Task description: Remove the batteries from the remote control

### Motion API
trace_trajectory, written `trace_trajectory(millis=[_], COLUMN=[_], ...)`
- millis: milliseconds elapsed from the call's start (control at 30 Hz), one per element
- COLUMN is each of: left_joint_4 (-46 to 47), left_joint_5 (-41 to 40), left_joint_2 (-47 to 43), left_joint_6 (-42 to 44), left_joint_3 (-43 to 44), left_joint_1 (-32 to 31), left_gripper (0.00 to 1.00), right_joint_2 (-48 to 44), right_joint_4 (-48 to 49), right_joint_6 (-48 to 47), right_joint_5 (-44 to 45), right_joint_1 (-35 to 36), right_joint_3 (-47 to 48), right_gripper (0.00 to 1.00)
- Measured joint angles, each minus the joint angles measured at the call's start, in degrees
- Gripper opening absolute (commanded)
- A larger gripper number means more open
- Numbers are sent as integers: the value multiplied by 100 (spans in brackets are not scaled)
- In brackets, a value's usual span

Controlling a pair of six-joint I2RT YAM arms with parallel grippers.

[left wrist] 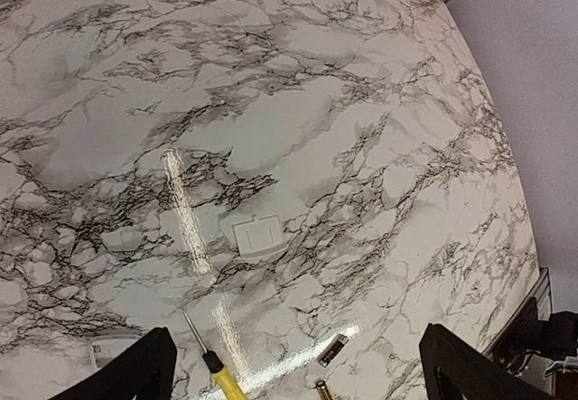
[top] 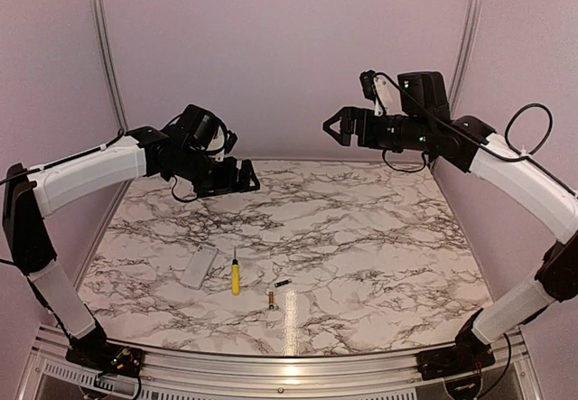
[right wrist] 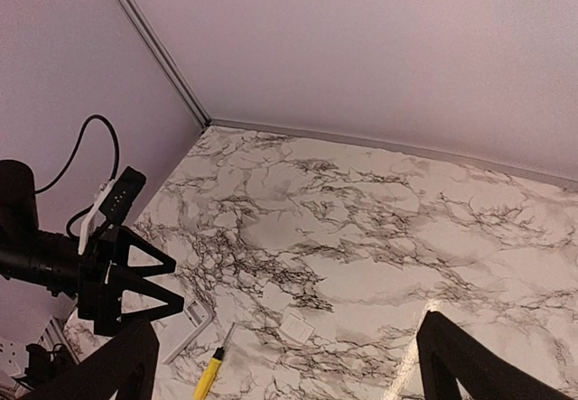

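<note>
**Both grippers open and empty above the worktop; remote control and batteries lie near its near edge.**

The white, black-veined marble-pattern worktop (top: 379, 237) is enclosed by plain pale lilac walls (top: 289, 57). The left gripper (top: 246, 181) hangs over the far-left part and the right gripper (top: 332, 127) over the far-right part, each with its fingers spread wide. The slim flat white plastic remote control (top: 199, 266) lies toward the near-left corner, well apart from the left gripper. The yellow-handled screwdriver (top: 235, 278) lies just to its right. Further right, by the middle of the near edge, the small dark cylindrical battery (top: 283, 283) and the small gold cylindrical battery (top: 271, 299) lie close together, apart from the remote control. A small square white battery cover (left wrist: 257, 236) lies nearer the worktop's middle. Any markings are too small to read.
</note>
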Motion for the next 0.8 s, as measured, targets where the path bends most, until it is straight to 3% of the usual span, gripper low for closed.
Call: trace_trajectory(millis=[233, 467, 633, 800], left_joint_4=[-35, 33, 553, 1366], left_joint_5=[-385, -848, -1202, -1510], left_joint_2=[-562, -1329, -2004, -2435], left_joint_6=[354, 905, 1298, 1652], left_joint_3=[94, 31, -885, -2157], left_joint_1=[374, 1279, 1884, 2312], left_gripper=[99, 98, 99, 99], right_joint_2=[72, 72, 48, 24], right_joint_4=[-13, -20, -52, -46], right_joint_6=[-306, -713, -769, -632], right_joint_5=[90, 686, 1408, 1565], right_joint_1=[-4, -142, -352, -1239], right_joint_3=[227, 389, 291, -177], right_gripper=[98, 98, 98, 98])
